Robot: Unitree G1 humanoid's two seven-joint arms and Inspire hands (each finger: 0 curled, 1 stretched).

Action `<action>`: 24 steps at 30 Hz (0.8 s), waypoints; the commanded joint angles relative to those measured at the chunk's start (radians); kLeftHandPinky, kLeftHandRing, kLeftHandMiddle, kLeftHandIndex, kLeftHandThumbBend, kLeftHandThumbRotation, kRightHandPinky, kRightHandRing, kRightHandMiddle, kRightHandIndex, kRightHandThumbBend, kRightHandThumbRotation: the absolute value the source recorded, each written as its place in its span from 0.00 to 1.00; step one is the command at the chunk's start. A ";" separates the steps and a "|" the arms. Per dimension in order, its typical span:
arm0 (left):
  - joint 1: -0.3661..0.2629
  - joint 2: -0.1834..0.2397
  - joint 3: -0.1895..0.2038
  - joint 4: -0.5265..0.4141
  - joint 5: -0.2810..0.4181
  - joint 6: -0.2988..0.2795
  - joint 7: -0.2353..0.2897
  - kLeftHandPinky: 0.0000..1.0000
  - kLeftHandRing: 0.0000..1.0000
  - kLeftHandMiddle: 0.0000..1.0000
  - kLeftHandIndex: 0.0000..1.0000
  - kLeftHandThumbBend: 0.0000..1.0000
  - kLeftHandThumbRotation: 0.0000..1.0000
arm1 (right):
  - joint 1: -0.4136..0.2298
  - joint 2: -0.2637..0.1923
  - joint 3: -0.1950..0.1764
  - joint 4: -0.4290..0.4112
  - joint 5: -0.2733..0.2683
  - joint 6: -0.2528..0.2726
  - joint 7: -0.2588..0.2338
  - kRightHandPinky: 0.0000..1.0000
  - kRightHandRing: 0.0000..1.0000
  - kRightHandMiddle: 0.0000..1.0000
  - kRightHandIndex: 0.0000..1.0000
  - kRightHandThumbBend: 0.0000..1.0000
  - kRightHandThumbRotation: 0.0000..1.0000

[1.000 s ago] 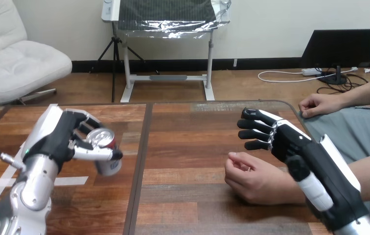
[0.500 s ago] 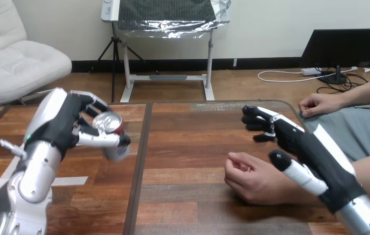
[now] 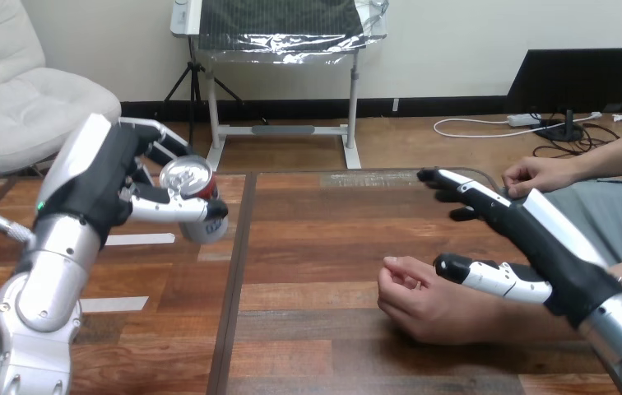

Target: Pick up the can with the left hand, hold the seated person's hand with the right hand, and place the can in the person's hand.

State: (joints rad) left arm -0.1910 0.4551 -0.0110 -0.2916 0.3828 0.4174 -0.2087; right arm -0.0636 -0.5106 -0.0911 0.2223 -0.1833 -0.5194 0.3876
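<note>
1. Right hand (image 3: 530, 247) leads this step: we judge it should settle gently round the person's hand (image 3: 431, 300), which rests loosely curled on the table (image 3: 324, 239), before the can (image 3: 195, 202) travels across.
2. Its fingers are spread straight, thumb out, over that hand; the four fingers do not touch, but we cannot tell whether the thumb does.
3. Our left hand (image 3: 106, 193) is wrapped round the can, held clear above the table's left side, well apart from the person.

Red-and-silver can (image 3: 190, 176), black-and-white left hand (image 3: 100, 191), brown plank-patterned table (image 3: 324, 239)
</note>
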 commanded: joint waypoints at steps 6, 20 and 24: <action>-0.055 0.010 0.027 -0.107 -0.007 0.010 -0.018 0.17 0.25 0.35 0.46 0.62 0.00 | -0.133 -0.096 0.024 0.098 -0.082 -0.021 -0.016 0.82 0.94 0.98 0.98 1.00 0.81; -0.062 0.009 0.027 -0.133 -0.015 0.027 -0.033 0.19 0.26 0.36 0.45 0.62 0.00 | -0.223 -0.173 0.075 0.252 -0.155 -0.074 -0.015 0.81 0.95 0.98 0.99 1.00 0.77; -0.066 0.008 0.023 -0.150 -0.010 0.049 -0.039 0.18 0.26 0.36 0.45 0.63 0.00 | -0.245 -0.196 0.094 0.286 -0.171 -0.070 0.003 0.82 0.96 0.98 1.00 1.00 0.76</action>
State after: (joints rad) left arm -0.1914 0.4550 -0.0089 -0.3722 0.3635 0.4513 -0.2496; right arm -0.2067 -0.6646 -0.0221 0.4709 -0.3402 -0.5701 0.3871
